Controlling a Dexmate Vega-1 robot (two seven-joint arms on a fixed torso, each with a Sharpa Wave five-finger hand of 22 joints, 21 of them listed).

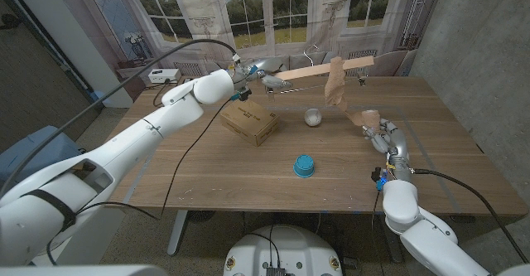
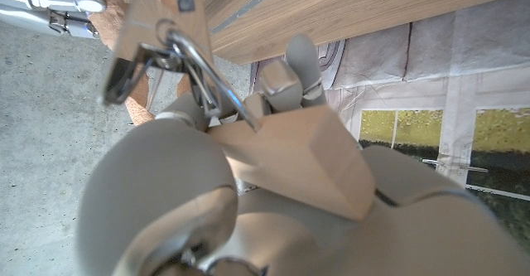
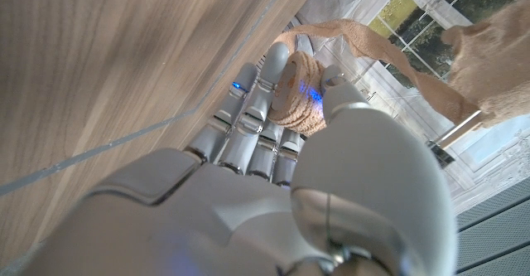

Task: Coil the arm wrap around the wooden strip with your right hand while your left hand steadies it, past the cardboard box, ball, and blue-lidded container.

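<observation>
A long wooden strip point(image 1: 327, 69) hangs level above the table's far side, and my left hand point(image 1: 258, 78) grips its left end. In the left wrist view the strip's end point(image 2: 310, 164) sits clamped in that hand point(image 2: 273, 102). A tan arm wrap point(image 1: 334, 83) is coiled round the strip and hangs down from it. Its loose end point(image 1: 364, 118) runs to my right hand point(image 1: 385, 139), which holds a rolled part of the wrap point(image 3: 296, 94) just above the table at the right. The right wrist view shows that hand point(image 3: 273, 135) with fingers curled round the roll.
On the wooden table point(image 1: 207, 164) a cardboard box point(image 1: 248, 121) lies left of middle. A silvery ball point(image 1: 313, 117) sits below the strip. A blue-lidded container point(image 1: 304, 166) stands nearer the front. A white box point(image 1: 163, 76) sits past the far left corner.
</observation>
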